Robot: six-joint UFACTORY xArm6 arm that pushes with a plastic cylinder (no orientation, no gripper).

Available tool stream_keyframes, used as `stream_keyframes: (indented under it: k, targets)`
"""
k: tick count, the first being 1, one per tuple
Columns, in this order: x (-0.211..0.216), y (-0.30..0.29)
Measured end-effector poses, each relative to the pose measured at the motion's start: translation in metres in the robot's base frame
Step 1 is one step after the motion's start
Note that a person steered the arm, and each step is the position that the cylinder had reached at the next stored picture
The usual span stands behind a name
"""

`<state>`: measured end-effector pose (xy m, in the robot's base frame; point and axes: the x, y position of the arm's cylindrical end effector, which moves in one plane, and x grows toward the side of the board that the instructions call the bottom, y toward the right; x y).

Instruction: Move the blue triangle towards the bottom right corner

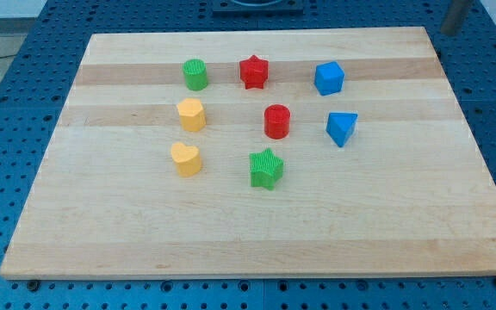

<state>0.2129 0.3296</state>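
The blue triangle (341,128) lies on the wooden board (386,215), right of centre, just below the blue cube (329,77) and to the right of the red cylinder (276,121). My tip (449,32) shows at the view's top right, just beyond the board's top right corner. It is far up and to the right of the blue triangle and touches no block.
A green cylinder (195,74) and a red star (253,72) sit in the top row. A yellow hexagonal block (191,114) and a yellow heart (185,159) are at the left. A green star (266,169) is near the middle.
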Motion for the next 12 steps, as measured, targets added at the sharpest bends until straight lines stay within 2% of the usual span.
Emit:
stream_keyframes:
  k: [2,3,4,6,8,10,12]
  targets:
    - [0.106,-0.053]
    - [0.149,-0.101]
    - [0.172,-0.161]
    - [0.18,-0.226]
    - [0.221,-0.234]
    - [0.237,-0.193]
    - [0.271,-0.167]
